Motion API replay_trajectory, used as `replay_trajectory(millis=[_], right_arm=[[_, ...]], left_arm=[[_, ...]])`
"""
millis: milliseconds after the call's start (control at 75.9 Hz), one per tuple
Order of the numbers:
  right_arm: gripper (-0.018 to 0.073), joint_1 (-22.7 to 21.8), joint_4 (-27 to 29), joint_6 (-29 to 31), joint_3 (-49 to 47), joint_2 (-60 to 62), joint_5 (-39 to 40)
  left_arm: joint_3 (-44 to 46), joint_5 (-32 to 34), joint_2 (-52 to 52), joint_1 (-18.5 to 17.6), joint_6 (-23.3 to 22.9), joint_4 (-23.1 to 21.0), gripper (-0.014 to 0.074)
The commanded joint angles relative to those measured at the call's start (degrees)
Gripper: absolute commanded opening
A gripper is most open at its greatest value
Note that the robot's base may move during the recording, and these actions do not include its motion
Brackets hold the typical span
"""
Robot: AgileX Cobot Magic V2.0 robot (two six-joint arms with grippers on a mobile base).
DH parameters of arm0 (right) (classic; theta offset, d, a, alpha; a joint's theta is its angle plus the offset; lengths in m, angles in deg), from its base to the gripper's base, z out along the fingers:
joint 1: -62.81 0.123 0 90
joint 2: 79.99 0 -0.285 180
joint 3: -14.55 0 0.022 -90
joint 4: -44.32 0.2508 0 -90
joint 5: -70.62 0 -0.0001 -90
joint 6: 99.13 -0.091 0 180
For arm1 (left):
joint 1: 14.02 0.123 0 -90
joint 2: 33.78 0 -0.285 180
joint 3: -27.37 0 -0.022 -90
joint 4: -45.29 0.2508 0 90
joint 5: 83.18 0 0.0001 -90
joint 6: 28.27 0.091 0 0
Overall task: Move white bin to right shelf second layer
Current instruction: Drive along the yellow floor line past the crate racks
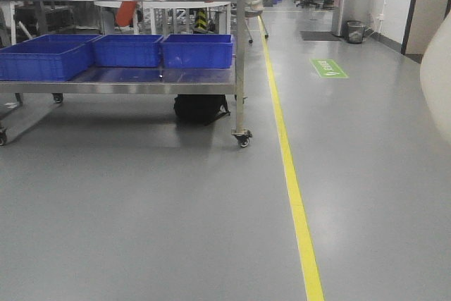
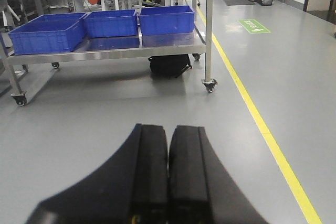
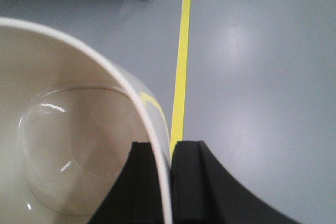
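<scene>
Steel cart shelf (image 1: 120,88) w/ 3 blue crates (image 1: 127,51).

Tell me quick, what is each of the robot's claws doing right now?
Left gripper: shut, holding nothing.
Right gripper: shut on the white bin, pinching its rim.

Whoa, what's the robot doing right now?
The robot is holding a white bin. Its right gripper pinches the bin's rim, one finger inside and one outside. The left gripper is shut and holds nothing. The robot is out on the grey floor beside a yellow line, with a steel cart of blue crates ahead on the left. The shelf the bin is meant for is not in sight, so the bin is not delivered yet.
</scene>
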Motion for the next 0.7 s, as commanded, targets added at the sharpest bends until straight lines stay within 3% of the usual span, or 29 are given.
replay_trajectory(millis=[0,685], right_arm=[[0.0027,-0.28,-0.29,0.46,-1.82,-0.03,5.08],[0.0027,-0.28,-0.29,0.46,-1.82,-0.03,5.08]], left_arm=[[-2.11,4.91,-0.79,-0.19,-0.30,0.00,0.0085],[-2.11,4.91,-0.79,-0.19,-0.30,0.00,0.0085]])
